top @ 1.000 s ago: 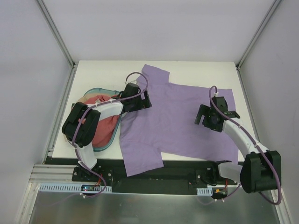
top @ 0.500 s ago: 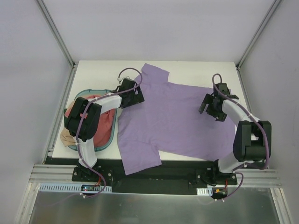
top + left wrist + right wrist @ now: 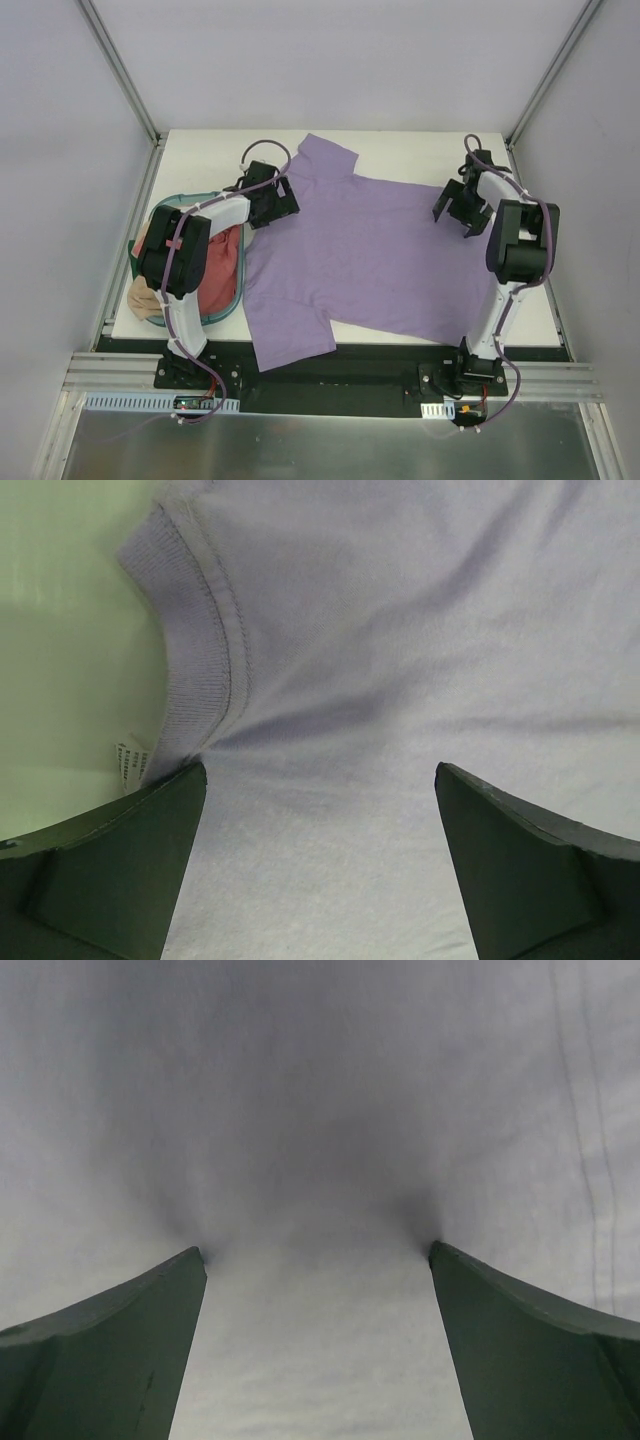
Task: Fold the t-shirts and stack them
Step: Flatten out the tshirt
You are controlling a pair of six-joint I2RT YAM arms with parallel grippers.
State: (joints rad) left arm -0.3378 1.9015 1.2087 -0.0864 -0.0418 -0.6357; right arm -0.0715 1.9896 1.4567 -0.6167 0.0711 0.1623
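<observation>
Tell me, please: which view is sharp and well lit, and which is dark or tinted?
Top external: even, bright light, sharp, hardly any shadow on the lavender t-shirt. Left wrist: the collar is sharp, the table looks greenish. Right wrist: dim and grey, dark shadows by the tips of the right gripper.

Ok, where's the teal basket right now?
In the top view, the teal basket sits near the table's left edge, beside the lavender t-shirt, holding the pink-red t-shirt.

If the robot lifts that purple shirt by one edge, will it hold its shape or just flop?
Probably flops: the purple shirt lies limp, one sleeve drooping over the table edge. It likely bunches when pushed; creases already gather beside its collar.
</observation>
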